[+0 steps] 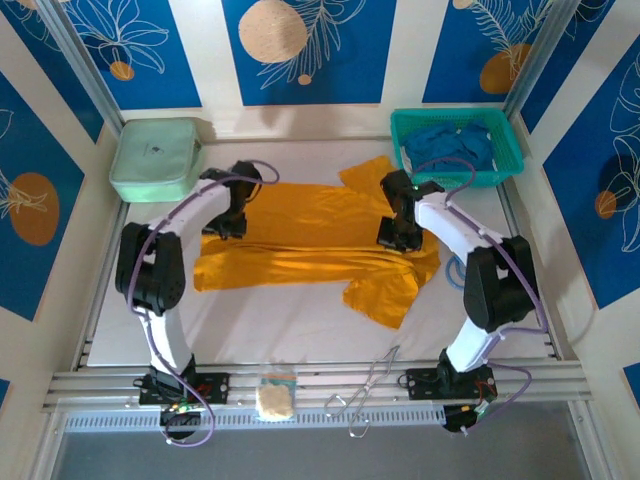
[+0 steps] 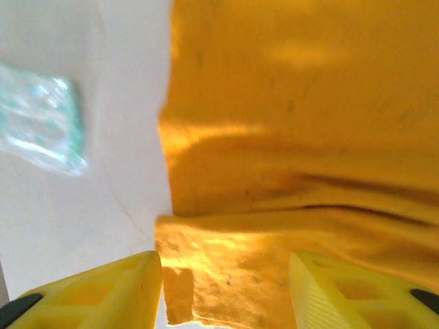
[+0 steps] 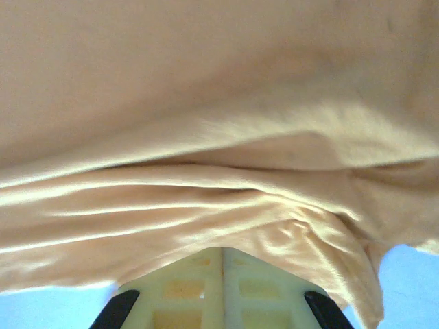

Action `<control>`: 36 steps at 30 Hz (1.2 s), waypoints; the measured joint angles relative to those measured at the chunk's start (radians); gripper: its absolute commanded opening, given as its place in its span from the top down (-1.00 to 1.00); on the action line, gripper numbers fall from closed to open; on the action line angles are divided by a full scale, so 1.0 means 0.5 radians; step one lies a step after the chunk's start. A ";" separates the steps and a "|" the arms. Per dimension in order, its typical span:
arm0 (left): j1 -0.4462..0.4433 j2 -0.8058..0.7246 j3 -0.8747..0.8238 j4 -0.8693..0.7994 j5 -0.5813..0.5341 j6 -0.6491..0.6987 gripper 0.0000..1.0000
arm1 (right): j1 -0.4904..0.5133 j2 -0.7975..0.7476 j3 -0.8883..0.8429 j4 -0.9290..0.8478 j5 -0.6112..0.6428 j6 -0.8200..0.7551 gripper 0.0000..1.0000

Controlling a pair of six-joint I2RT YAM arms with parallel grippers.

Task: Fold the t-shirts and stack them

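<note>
L gripper (image 2: pixel 225 271) jaws spread, corner of mustard t-shirt (image 2: pixel 295 137) lying btw them, not pinched. It lies flat on table (image 1: pixel 280 325), near edge rumpled; blue t-shirts (image 1: pixel 455 145) wait in basket (image 1: pixel 450 113). R gripper (image 3: pixel 223 259) pressed together at a fold, cloth caught or not, can't tell. Close L first, then lift both evenly.

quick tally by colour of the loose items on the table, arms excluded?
Orange: 1, t-shirt
Teal: 1, mesh basket
Blue: 2, cloth heap in the basket, shirt count unclear, and a loop by the right arm
Mint green: 1, pouch
Silver: 1, wire tongs
Pale yellow: 1, packet at the near edge
Total: 7
</note>
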State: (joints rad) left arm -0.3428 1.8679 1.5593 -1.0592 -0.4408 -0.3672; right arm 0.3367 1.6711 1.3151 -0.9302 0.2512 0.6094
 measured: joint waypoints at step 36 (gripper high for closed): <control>0.169 0.398 -0.139 0.603 0.420 -0.034 0.07 | -0.040 1.109 0.866 0.111 0.111 -0.430 1.00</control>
State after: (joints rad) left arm -0.2581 2.0670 1.4899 -0.7578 -0.2310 -0.3840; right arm 0.3168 2.2257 1.7481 -0.8745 0.3069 0.3946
